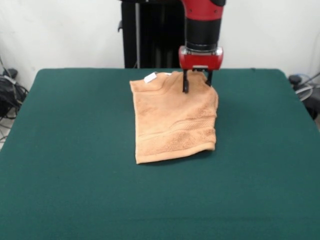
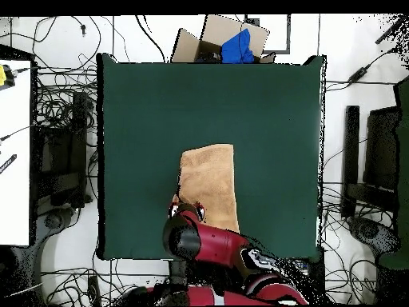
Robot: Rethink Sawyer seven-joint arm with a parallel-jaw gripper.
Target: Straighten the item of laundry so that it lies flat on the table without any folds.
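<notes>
The item of laundry [image 1: 172,120], a light orange-tan towel, lies on the green table [image 1: 75,150] a little right of centre. Its right edge looks rounded and doubled over, and a woven band crosses it near the front edge. A white tag [image 1: 150,77] sticks out at its far left corner. My gripper [image 1: 197,82] stands open over the towel's far right corner, with its dark fingertips [image 1: 185,86] down at the cloth. In the overhead view the towel [image 2: 209,182] reaches up from the red wrist [image 2: 185,233], which hides the fingers.
Green table top [image 2: 144,120] spreads wide to the left, right and front of the towel. Beyond the table's edges lie cables, a cardboard box with blue cloth [image 2: 232,44] and dark equipment [image 2: 375,160].
</notes>
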